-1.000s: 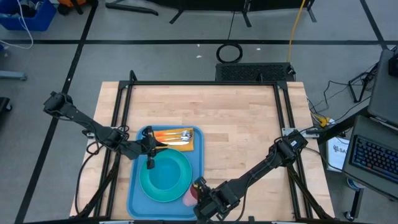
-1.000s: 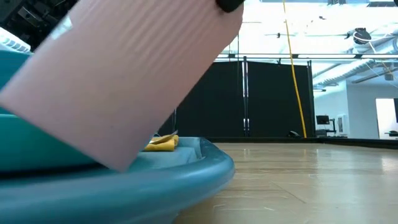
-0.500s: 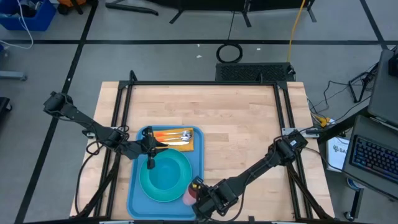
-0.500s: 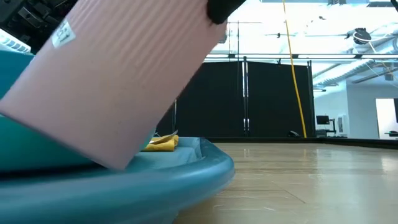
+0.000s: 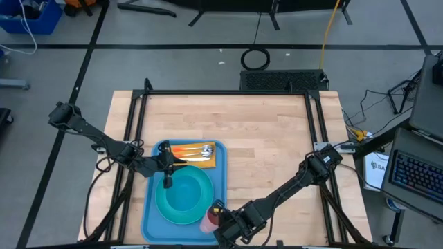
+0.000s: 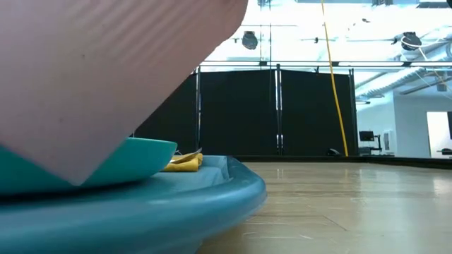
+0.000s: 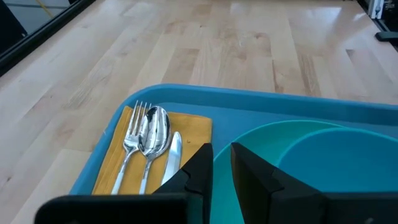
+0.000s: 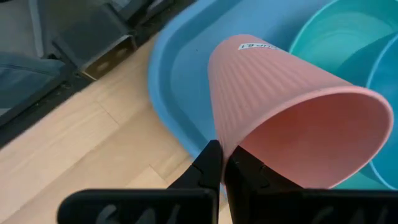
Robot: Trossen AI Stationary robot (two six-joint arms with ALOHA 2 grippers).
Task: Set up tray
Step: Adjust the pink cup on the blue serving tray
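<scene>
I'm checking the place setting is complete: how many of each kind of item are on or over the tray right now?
Plate: 1
Bowl: 1
Napkin: 1
Fork: 1
Spoon: 1
Knife: 1
Pink cup, held by the right gripper over the tray: 1
Total: 7

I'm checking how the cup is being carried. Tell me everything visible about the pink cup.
The pink cup is a ribbed, tapered tumbler that looks like matte plastic, with a small white label on its side near the base. It is tilted, its open mouth showing in the right wrist view. The right gripper is shut on its rim. It sits over the near right corner of the tray, beside the turquoise plate; whether it touches either is unclear.
</scene>
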